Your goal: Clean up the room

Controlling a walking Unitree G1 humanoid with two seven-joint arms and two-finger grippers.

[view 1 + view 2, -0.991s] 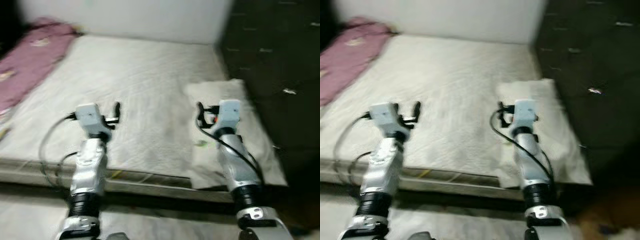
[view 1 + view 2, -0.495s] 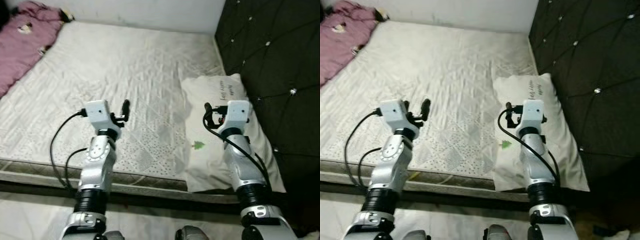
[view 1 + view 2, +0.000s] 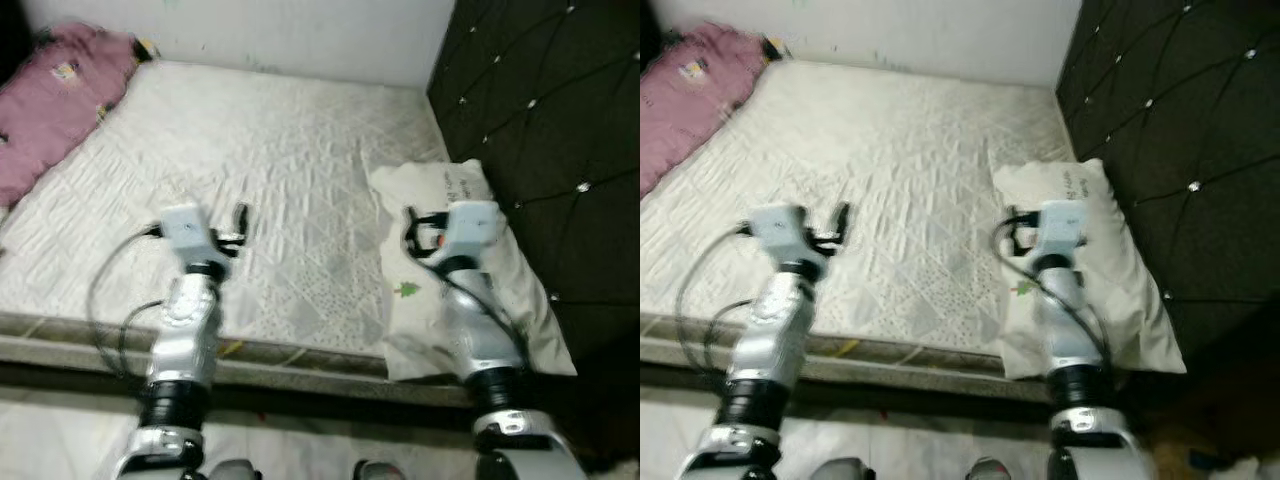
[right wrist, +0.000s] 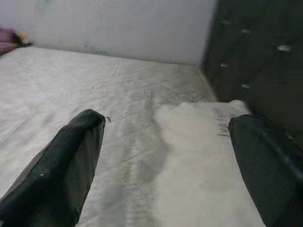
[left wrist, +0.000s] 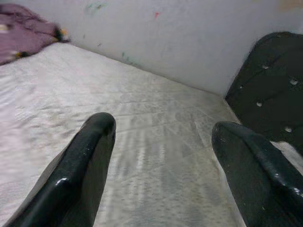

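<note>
Bed (image 3: 290, 180): bare quilted white mattress, set against a white wall (image 3: 300, 35).
Pillow (image 3: 470, 270): white, flat on the mattress beside the dark tufted headboard (image 3: 545, 130).
Blanket (image 3: 55, 105): purple, heaped at the far left corner.
Left pincer (image 5: 161, 142): fingers spread, holding nothing, above the mattress.
Right pincer (image 4: 165, 142): fingers spread, holding nothing, over the pillow's near edge.

Mattress (image 3: 250, 190): white, quilted, bare, landmark for all entries below. Headboard (image 3: 540, 110): dark, tufted, studded with buttons, standing along the mattress's right side. Wall (image 3: 280, 35): pale, plain, behind the mattress's far edge. Floor (image 3: 60, 430): light strip just before the mattress's near edge.
</note>
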